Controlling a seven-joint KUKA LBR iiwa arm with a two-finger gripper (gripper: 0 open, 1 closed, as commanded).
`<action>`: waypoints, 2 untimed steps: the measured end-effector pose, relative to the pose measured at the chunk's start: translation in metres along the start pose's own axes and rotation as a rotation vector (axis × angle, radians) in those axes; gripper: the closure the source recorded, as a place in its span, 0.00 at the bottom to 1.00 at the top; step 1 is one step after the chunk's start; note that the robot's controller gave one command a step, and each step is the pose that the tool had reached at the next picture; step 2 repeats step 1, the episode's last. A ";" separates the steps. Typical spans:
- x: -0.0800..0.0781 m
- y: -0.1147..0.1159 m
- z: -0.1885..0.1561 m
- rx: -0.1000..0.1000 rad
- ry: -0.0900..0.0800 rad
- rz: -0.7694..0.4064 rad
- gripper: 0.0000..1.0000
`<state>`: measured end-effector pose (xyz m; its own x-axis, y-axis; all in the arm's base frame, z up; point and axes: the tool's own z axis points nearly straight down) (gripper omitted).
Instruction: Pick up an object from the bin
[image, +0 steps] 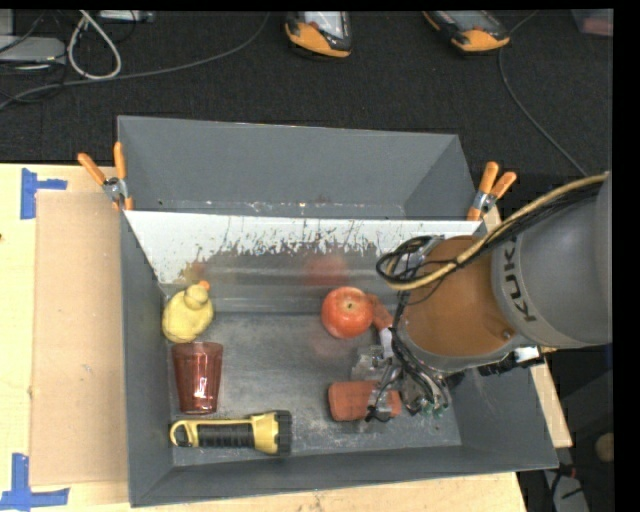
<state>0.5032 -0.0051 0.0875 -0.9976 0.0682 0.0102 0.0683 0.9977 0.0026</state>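
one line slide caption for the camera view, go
Claw low in the grey bin; red apple, yellow duck, red cup, yellow-black torch lie apart.

one camera looks down on the bin (290, 165), slightly aslant.

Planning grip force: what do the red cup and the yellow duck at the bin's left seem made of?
Red cup: likely hard plastic, glossy and somewhat see-through; bright streaks on its wall. Yellow duck: probably soft rubber or vinyl, duller; rounded moulded shape without sharp glints.

The duck (187, 313) is yellow, apple (346, 312) red, cup (197, 376) dark red, torch (233, 433) yellow-and-black, gripper finger brick-red.
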 end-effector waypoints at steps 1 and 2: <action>0.000 0.000 -0.013 0.000 0.001 -0.001 1.00; 0.000 0.000 -0.013 0.000 0.001 -0.001 1.00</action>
